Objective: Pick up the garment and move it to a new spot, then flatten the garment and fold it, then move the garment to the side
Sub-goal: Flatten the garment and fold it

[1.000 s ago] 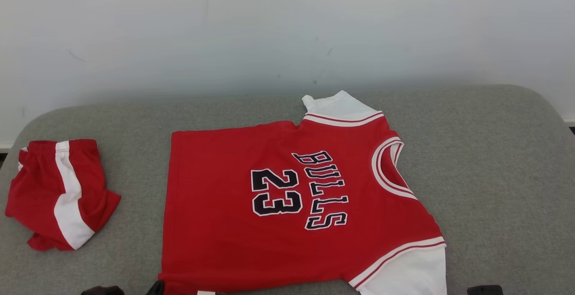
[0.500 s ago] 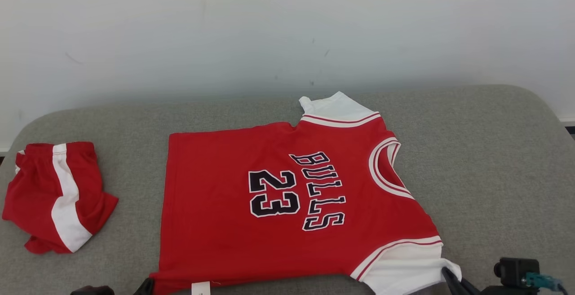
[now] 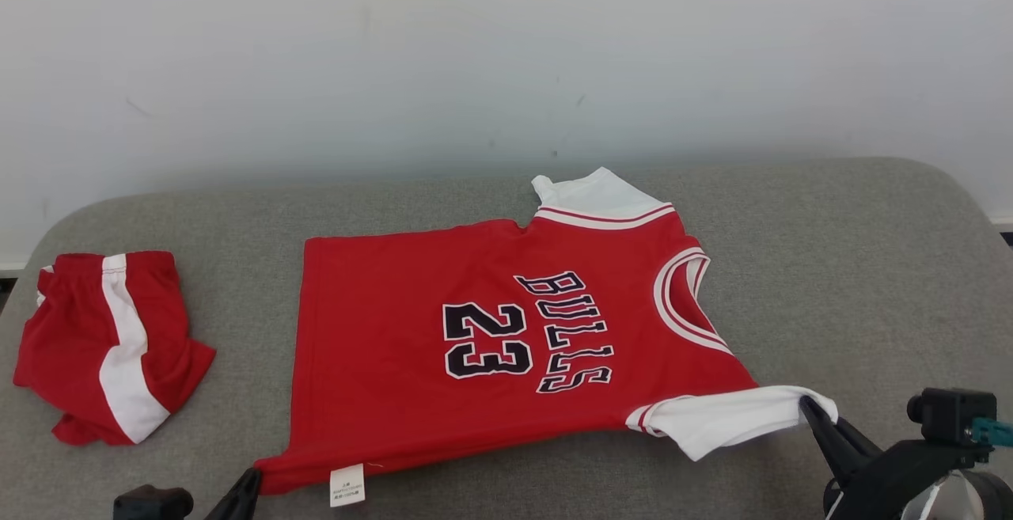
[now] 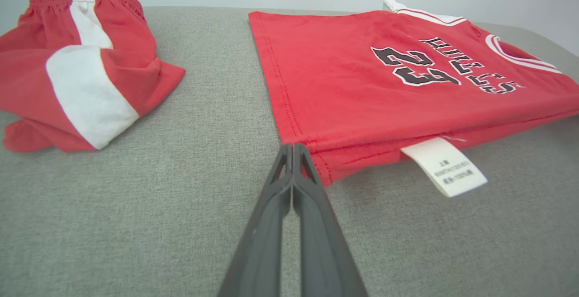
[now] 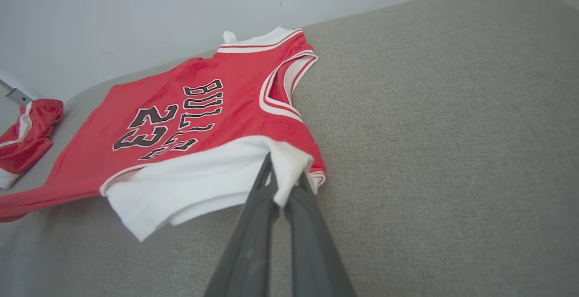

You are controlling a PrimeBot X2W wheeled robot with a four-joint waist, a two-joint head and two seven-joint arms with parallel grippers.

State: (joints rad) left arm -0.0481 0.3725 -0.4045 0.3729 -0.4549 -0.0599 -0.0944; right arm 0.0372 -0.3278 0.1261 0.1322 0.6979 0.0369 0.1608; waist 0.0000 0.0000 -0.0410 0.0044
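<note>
The red shirt lies mid-cushion, its long axis along the cushion's length and its collar toward the right end. At the cushion's near edge, the left tool pinches the hem corner and the right tool pinches the white sleeve. The print reads "BULLS 23"; the tag is illegible.

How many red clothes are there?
2. The jersey lies spread out in the middle. The shorts lie bunched up to its left, not touching it. Something small could hide under the jersey, but nothing shows.
</note>
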